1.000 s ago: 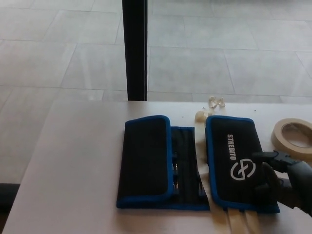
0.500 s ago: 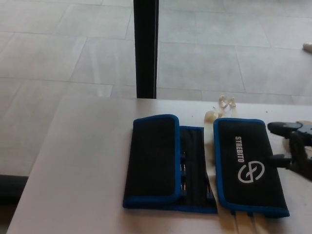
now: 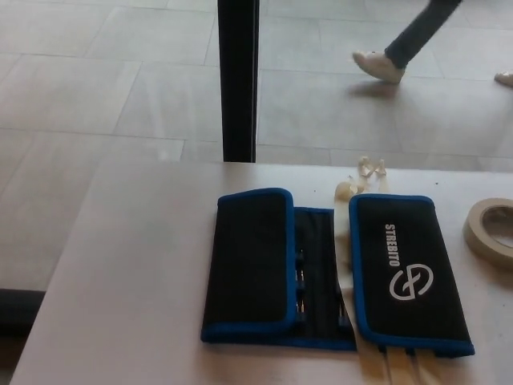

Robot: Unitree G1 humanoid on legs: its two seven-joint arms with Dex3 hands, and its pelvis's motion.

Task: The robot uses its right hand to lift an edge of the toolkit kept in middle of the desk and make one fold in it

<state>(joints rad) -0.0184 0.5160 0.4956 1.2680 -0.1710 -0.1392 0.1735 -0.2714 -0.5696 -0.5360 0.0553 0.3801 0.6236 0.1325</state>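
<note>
On the desk [image 3: 128,265] lies the folded toolkit [image 3: 321,273]; fingers unseen, state perhaps unknowable

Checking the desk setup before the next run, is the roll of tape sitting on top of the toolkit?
No, the tape roll lies on the desk to the right of the toolkit, apart from it.

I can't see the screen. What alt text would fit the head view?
A black toolkit with blue trim lies on a white desk, both outer panels folded inward. A tape roll sits at right; a person's leg crosses the tiled floor beyond.
</note>
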